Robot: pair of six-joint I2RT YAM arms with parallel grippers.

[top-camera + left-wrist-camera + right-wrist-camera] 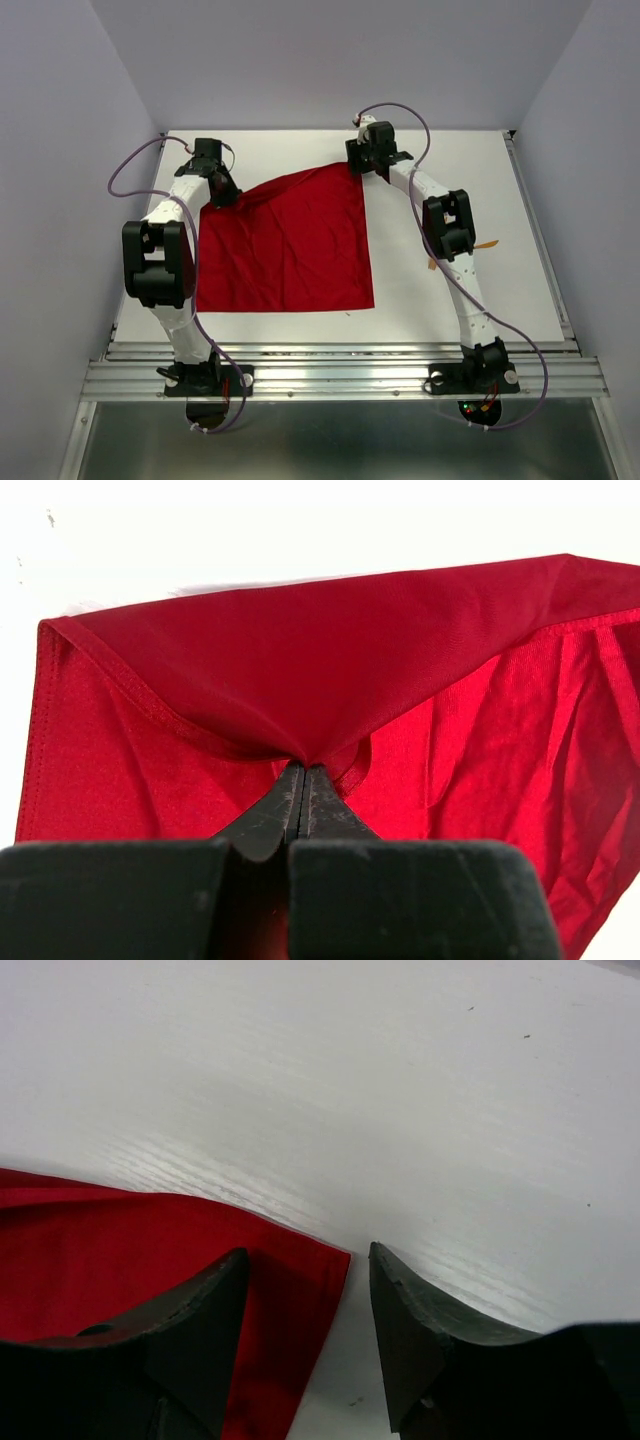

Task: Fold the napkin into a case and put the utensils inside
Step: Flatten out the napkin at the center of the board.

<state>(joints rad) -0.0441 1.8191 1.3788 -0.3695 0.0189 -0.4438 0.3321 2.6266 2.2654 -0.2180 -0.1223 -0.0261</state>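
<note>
- The left gripper (pixel 224 194) is found at the far left corner of the napkin (pixel 290 250), not far from the far left corner of the table (pixel 480 180).
- Its jaws are pressed fully together, and a fold of the red cloth next to the hem is pinched between the tips; this corner is drawn up a little from the table.
- The napkin is spread over the left and middle part of the table, with soft wrinkles. Its near edge is laid along the near edge of the table, a little apart from it.
- The right gripper (pixel 362 166) is placed at the far right corner of the napkin, toward the far edge of the table.
- Its jaws are held wide apart and nothing is gripped: one finger is seen over the red corner, the other over the bare white table.
- The utensils (pixel 487 244) are seen as thin orange pieces between the napkin and the right edge of the table, partly hidden by the right arm and well apart from the cloth.
</note>
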